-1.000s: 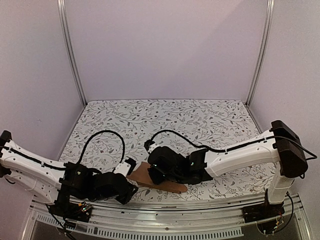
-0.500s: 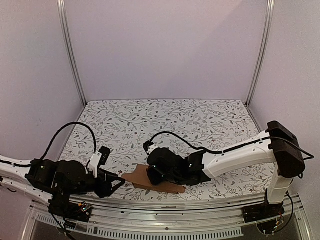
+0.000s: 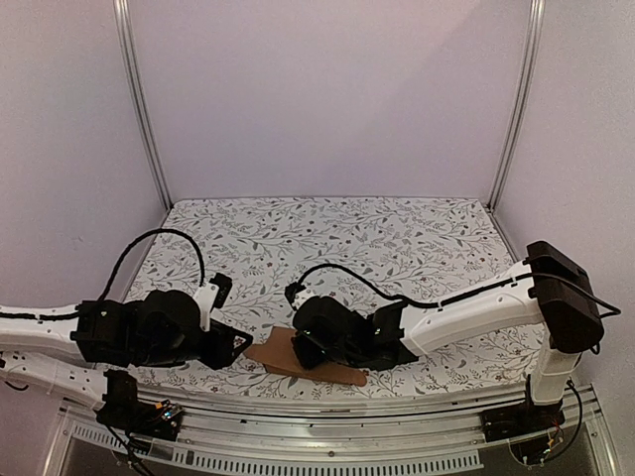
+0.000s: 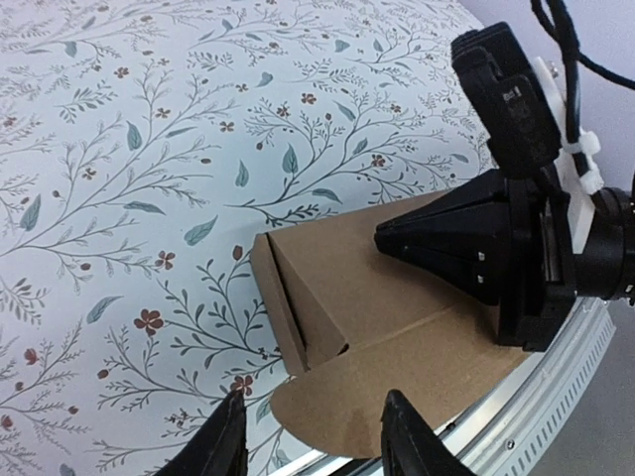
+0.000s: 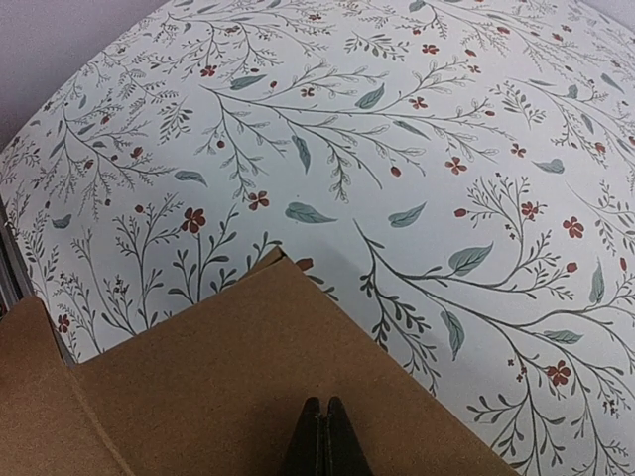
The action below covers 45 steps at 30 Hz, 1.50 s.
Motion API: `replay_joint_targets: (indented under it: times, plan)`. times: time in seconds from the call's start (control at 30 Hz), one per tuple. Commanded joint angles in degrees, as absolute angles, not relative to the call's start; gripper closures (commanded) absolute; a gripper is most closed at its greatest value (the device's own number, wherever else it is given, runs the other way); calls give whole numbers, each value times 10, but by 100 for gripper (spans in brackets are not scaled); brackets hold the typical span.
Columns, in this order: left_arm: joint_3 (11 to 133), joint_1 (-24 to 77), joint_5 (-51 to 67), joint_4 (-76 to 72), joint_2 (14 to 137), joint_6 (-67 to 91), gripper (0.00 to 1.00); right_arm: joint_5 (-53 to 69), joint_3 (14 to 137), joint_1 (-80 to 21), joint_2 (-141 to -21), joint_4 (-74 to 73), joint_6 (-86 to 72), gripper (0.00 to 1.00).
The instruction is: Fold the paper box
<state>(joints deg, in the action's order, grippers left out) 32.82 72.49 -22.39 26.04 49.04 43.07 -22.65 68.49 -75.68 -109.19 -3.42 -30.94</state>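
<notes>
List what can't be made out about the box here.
Top view: the right gripper covers the middle of the paper box; folds there hidden.
Left wrist view: that gripper hides the cardboard behind it.
Right wrist view: frame edges cut off most of it.

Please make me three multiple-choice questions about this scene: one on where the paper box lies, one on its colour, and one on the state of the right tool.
1. Where does the paper box lie?
A. at the near edge of the table
B. against the far wall
C. lifted in the air

2. What colour is it?
A. white
B. brown
C. blue

3. The right tool is:
A. wide open
B. shut
C. out of view

Key:
1 A, the top view shows it flat at the front.
2 B, it is plain brown cardboard in every view.
3 B, its fingers meet with no gap.
</notes>
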Motion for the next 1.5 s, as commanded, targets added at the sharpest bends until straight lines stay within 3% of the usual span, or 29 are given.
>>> replay_joint_targets:
  times: [0.0, 0.5, 0.73, 1.47]
  plan:
    - [332, 678, -170, 261, 497, 432, 57, -206, 665, -756, -1118, -69, -301, 100]
    - [225, 526, 88, 90, 522, 473, 95, -195, 666, -756, -1121, -67, -300, 100]
    - [220, 514, 143, 36, 590, 470, 100, -194, 668, -756, -1122, -67, -302, 100]
    - [241, 513, 167, -21, 696, 450, 100, -191, 669, -756, -1126, -66, -309, 100]
